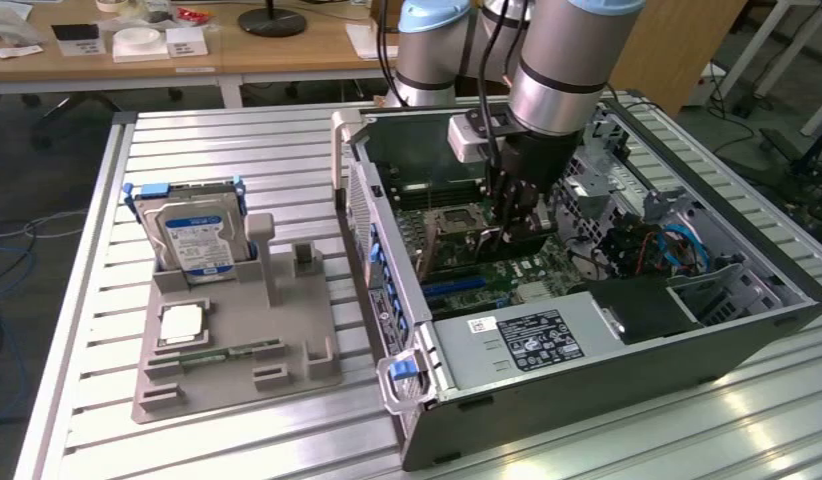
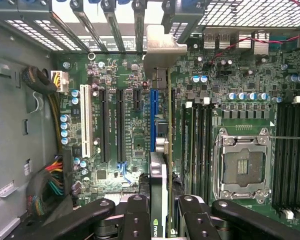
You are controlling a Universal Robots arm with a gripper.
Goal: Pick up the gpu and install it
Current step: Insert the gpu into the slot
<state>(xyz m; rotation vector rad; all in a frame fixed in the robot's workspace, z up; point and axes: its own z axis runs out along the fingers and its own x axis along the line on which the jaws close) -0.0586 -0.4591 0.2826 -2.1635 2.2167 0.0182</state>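
Seen edge-on, the gpu [image 2: 158, 195] hangs upright between my fingers [image 2: 138, 212], black shroud on one face and green board on the other. Its silver bracket [image 2: 160, 47] reaches the case's rear slot openings. My gripper [image 2: 162, 222] is shut on the card's upper edge. The card stands just above the motherboard [image 2: 125, 135], lined up beside the blue expansion slot [image 2: 153, 120]; whether it touches the slot I cannot tell. In the exterior view my gripper [image 1: 518, 232] reaches down inside the open computer case [image 1: 731, 330], over the motherboard's middle.
A bare CPU socket [image 2: 242, 167] and memory slots [image 2: 290, 150] lie beside the card. Cable bundles [image 2: 50, 185] crowd one case wall. The power supply [image 1: 531, 340] fills the case's near end. On the exterior view's left, a grey fixture [image 1: 224, 350] holds a hard drive [image 1: 195, 240].
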